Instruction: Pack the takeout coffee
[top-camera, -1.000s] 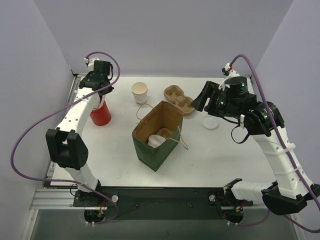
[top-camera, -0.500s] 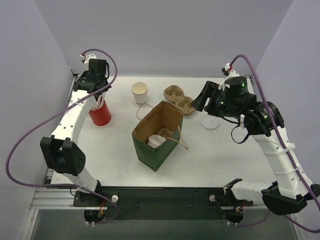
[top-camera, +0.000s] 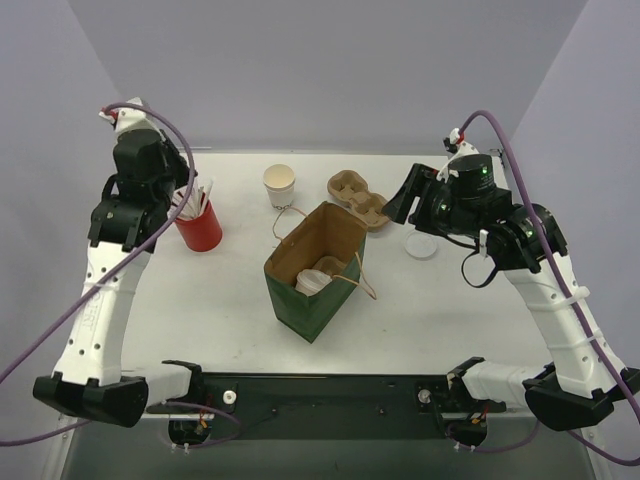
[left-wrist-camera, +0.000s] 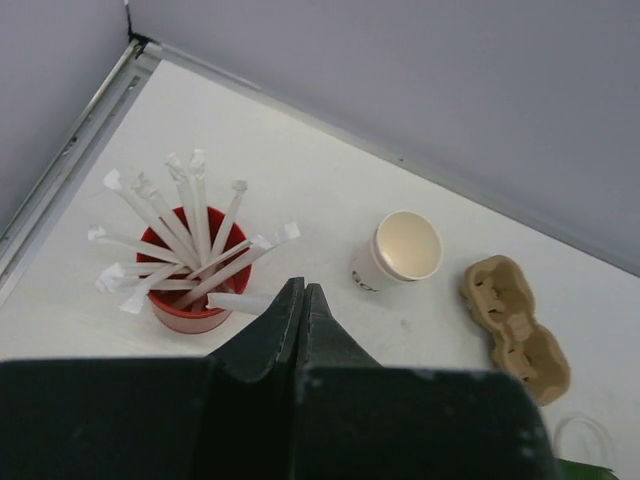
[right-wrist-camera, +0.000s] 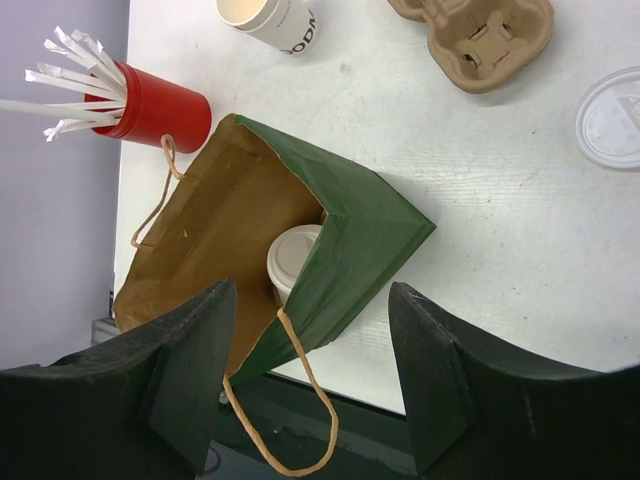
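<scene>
White worktop (top-camera: 230, 290) is carrying a boxy green paper bag (top-camera: 305, 300), the lumpy pulp carrier (top-camera: 358, 198), and left of that, far side, the little paper takeout coffee (top-camera: 279, 185). Left jaws are pressing shut on a white straw; right jaws are gaping halfway, empty. The left arm (top-camera: 105, 290) is sitting higher than before.

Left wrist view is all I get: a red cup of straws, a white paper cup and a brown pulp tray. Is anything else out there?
Observer: Yes, a green paper bag, standing open.
Operator: Is anything in it?
Observer: A white-topped cup sits at the bottom; the right wrist view looks straight in.
Operator: What is the other arm doing?
Observer: The right fingers are spread apart and hold nothing.
</scene>
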